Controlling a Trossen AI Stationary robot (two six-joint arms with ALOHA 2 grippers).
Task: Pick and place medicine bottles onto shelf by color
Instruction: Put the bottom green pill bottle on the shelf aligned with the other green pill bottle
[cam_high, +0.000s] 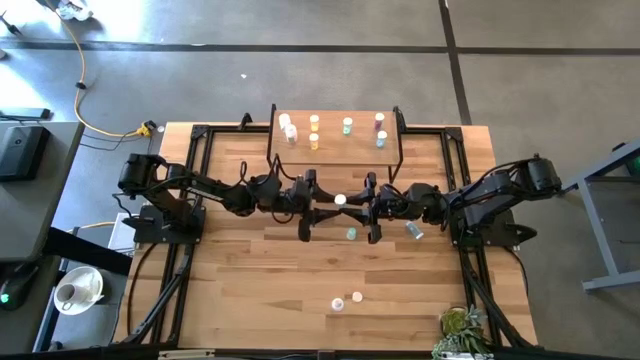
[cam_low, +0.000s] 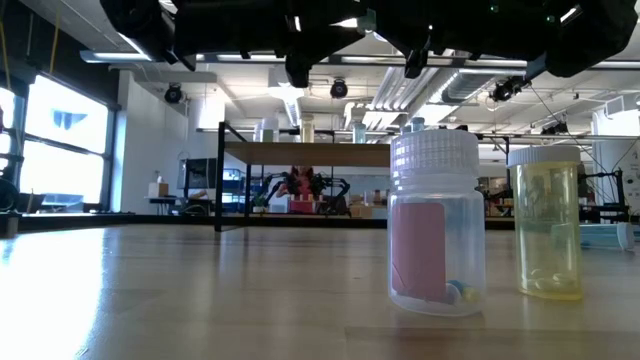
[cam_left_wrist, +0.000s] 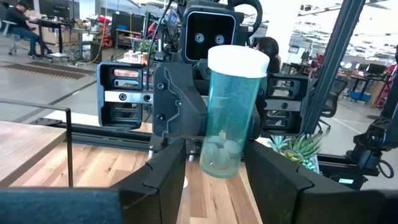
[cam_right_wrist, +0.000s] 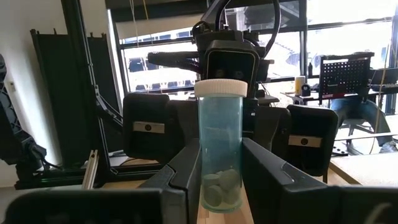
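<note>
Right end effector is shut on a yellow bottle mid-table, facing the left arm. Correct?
Wrong colour only. The bottle is blue-teal with a white cap, not yellow, as the right wrist view shows. The rest holds: the right end effector is shut on it mid-table, opposite the left end effector.

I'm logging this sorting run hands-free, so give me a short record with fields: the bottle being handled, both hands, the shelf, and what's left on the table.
Handled bottle: teal bottle, white cap, upright above the table's middle.
Right hand: shut on the teal bottle.
Left hand: at the same bottle, facing the right hand; grip unclear.
Shelf: seven bottles on it, in white, orange, green, pink and teal.
Table: four loose bottles, namely two teal ones near the arms, a pink bottle and a yellow bottle at the front.
</note>
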